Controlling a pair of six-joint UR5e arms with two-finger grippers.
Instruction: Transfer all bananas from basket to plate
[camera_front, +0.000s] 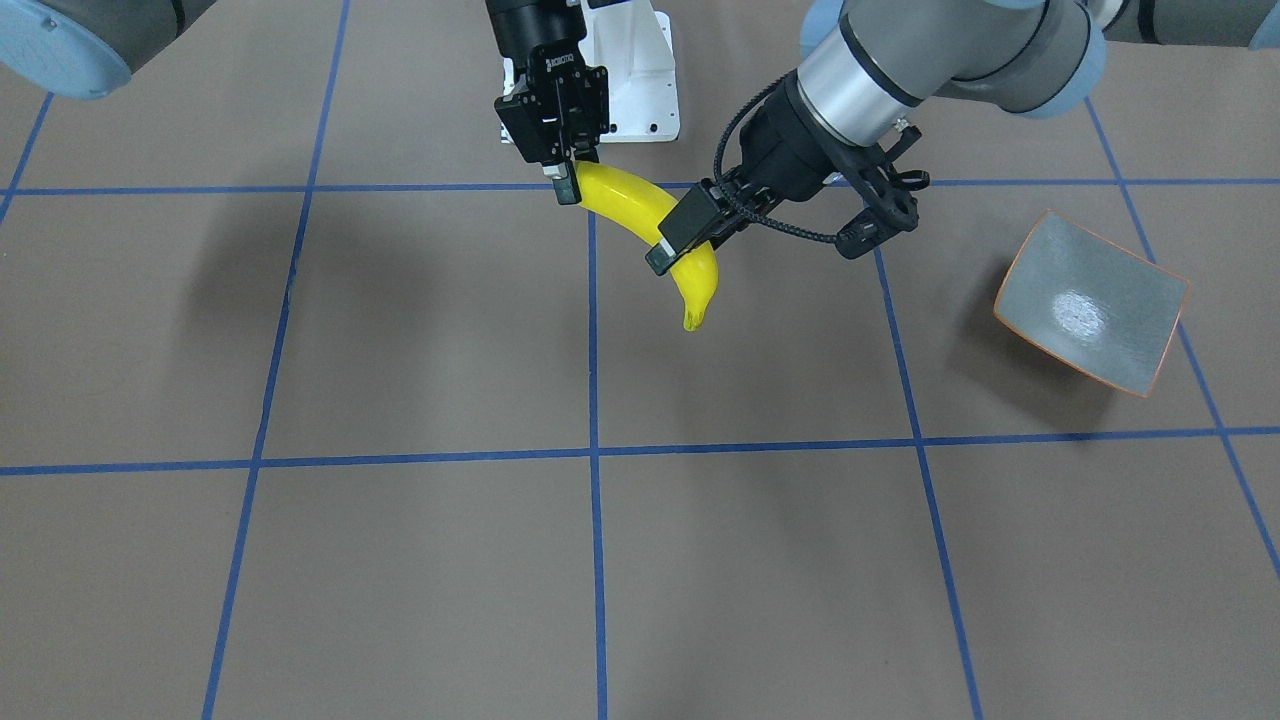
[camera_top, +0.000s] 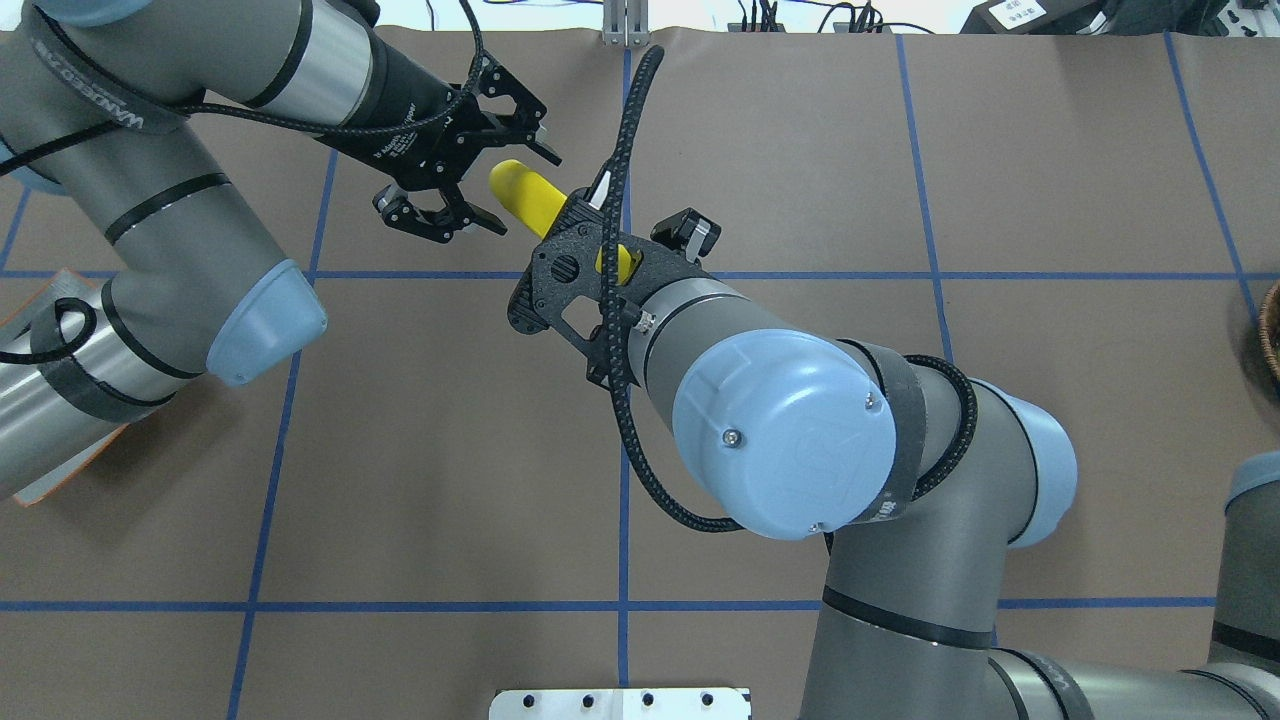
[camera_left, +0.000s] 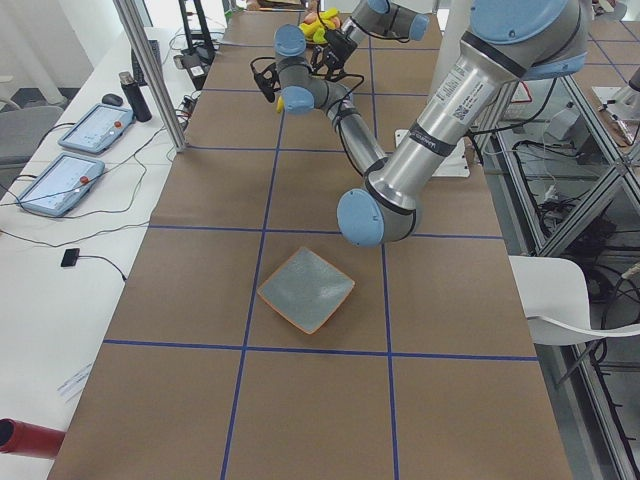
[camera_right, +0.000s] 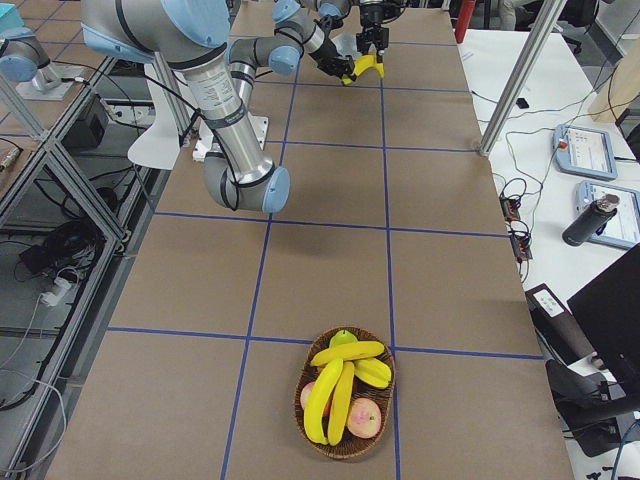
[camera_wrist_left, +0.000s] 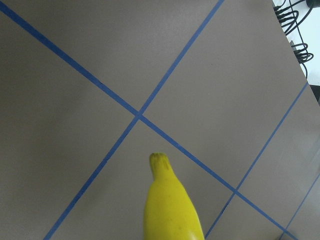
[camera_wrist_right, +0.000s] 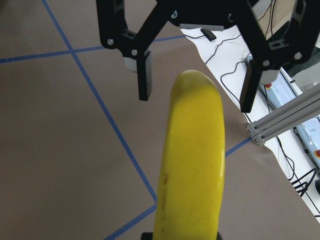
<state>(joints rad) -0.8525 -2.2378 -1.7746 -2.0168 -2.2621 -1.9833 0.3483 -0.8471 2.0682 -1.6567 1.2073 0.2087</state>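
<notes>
Far from both claws the basket (camera_right: 343, 453) holds bananas (camera_right: 340, 393) and reddish fruit (camera_right: 365, 418). The plate (camera_front: 1090, 300) lies near the left claw (camera_wrist_right: 196, 97), which is spread astride one banana (camera_front: 640, 215) that the right claw (camera_front: 567, 188) pinches aloft.

We see a desk (camera_front: 400, 330) covered in brown paper and marked into squares by blue tape lines (camera_front: 593, 520). A white mounting plate (camera_front: 650, 100) sits at the desk's top edge in the front-facing view. In the left-side view a white side bench (camera_left: 40, 260) runs beside the desk. It carries a first tablet (camera_left: 95, 128), a second tablet (camera_left: 60, 185) nearer to us, a dark bottle (camera_left: 137, 97), loose cables (camera_left: 150, 160) and a small black device (camera_left: 70, 257). A red cylinder (camera_left: 28, 440) lies at the near corner. A white chair (camera_left: 550, 300) stands on the desk's other side. In the right-side view we see a pinkish round fruit (camera_right: 364, 418).
</notes>
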